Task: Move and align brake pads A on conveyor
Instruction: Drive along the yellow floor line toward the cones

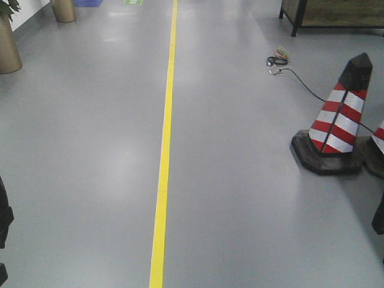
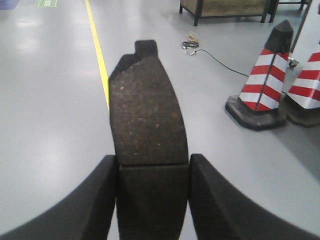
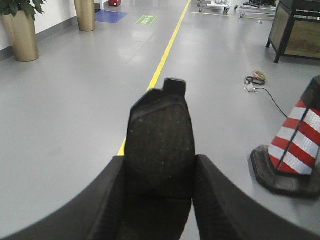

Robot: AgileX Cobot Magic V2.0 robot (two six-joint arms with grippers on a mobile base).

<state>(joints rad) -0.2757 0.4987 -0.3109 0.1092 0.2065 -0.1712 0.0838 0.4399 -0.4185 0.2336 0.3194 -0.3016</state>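
Note:
Both wrist views look out over a grey floor; the conveyor is out of view. In the left wrist view my left gripper (image 2: 153,160) is shut on a dark, speckled brake pad (image 2: 147,105), which sticks out forward between the fingers, with a thin groove across it at the fingertips. My right gripper (image 3: 159,161) is shut on a second dark brake pad (image 3: 160,127), held the same way with its notched end pointing away. Both pads hang in the air above the floor.
A yellow floor line (image 1: 165,150) runs straight ahead. A red-and-white traffic cone (image 1: 338,120) stands at the right, with a coiled cable (image 1: 277,60) behind it. A brass planter (image 1: 7,48) stands far left and a dark cabinet (image 1: 336,12) at the back right.

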